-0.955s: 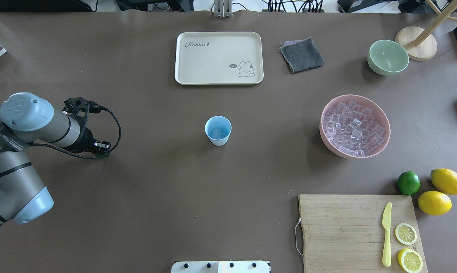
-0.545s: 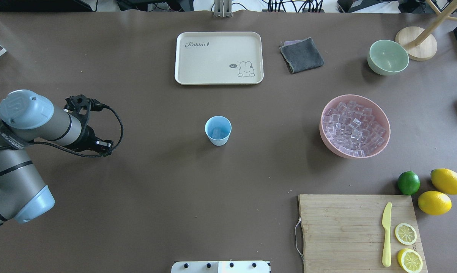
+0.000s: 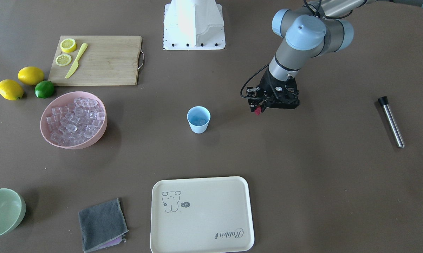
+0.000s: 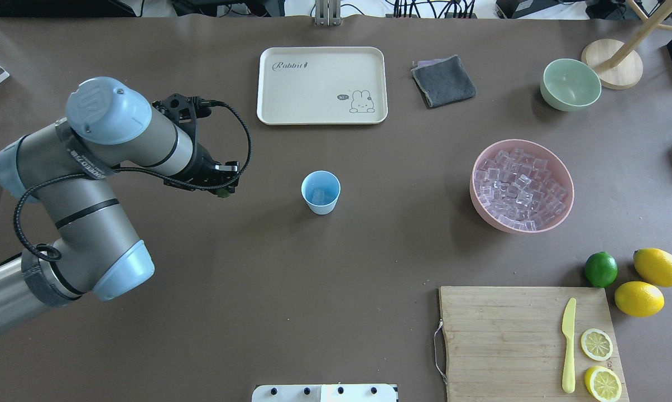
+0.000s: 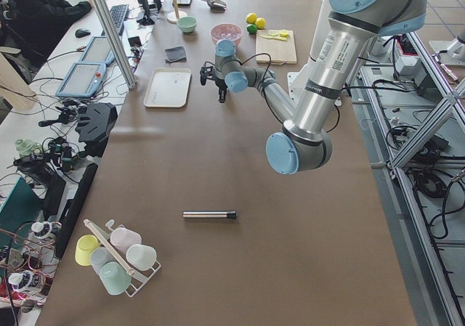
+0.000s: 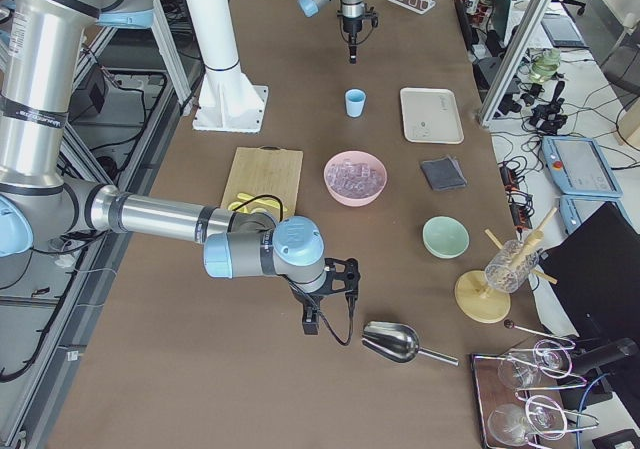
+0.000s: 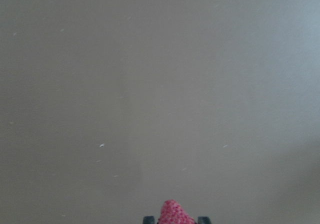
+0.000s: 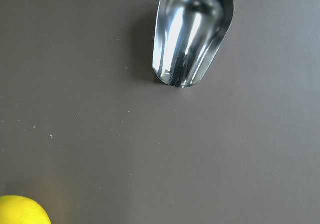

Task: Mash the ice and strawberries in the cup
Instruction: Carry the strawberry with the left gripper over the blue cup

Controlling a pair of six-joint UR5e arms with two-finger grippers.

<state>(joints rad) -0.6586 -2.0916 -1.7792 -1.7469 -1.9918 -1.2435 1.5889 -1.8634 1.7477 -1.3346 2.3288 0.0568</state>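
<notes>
Left tool [image 3: 258,110] is pinched shut on the strawberry [image 7: 175,214] (red, pitted, soft; green cap), hanging over the table [image 4: 258,279] near the cup [image 4: 320,209], on its robot-left side. Cup: pale-blue, smooth, tapered, wide mouth, a few glassy cubes apparently inside; most ice [image 4: 520,187] lies in the pink bowl [image 4: 481,215] well to the cup's right. Judgement: centre over the rim, lower, then release; grip lightly. Right tool [image 6: 310,321]: opening cannot be told.
</notes>
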